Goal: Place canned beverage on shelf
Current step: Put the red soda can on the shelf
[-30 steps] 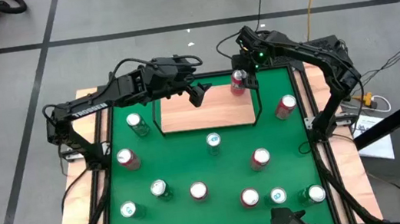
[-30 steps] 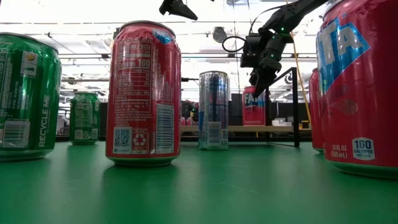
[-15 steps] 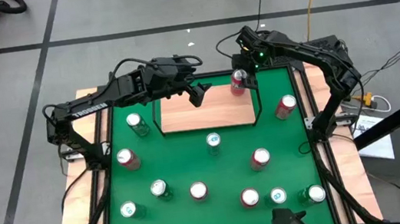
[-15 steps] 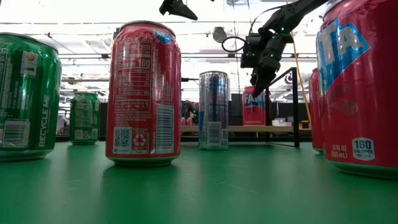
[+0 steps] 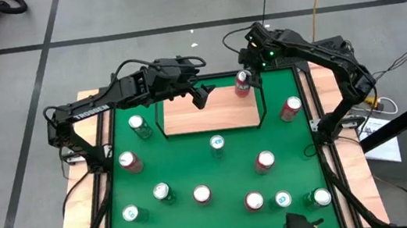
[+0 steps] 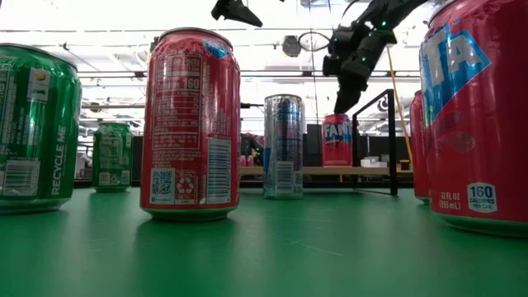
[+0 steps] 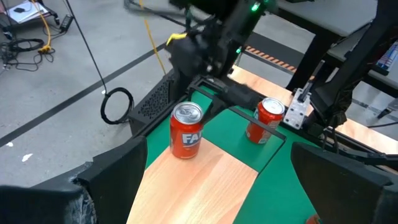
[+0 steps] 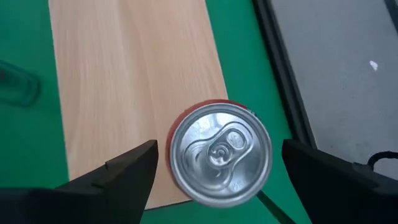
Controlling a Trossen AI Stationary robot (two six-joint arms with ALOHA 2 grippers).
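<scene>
A: Quick rundown, biggest first?

B: Counter (image 5: 195, 170) is green, cans scattered all over it. Shelf (image 5: 207, 113) sits at the far end, light-wood board with a thin black rail. On its right far corner stands the can (image 5: 242, 83), upright, alone on the board.

A: Your grippers?

B: My right gripper (image 5: 248, 67) hangs right above that can, jaws spread wide on either side of the lid and clear of it, not touching. Right wrist view looks straight down on the top. My left gripper (image 5: 202, 94) hovers over the shelf's middle, jaws also open, holding nothing.

A: How would the can handle?

B: Judging only: stiff thin metal, smooth painted wall, so slippery. If full, it has some weight and will stand steady; squeeze hard and the wall dents. Best hold is around the mid-body from the sides, not the rim. It stands near the board's edge and rail, so a bump could tip it.

A: Looks?

B: Red body, white lettering "FA" showing, silver lid with pull tab unopened. Task looks about done for this one.
</scene>
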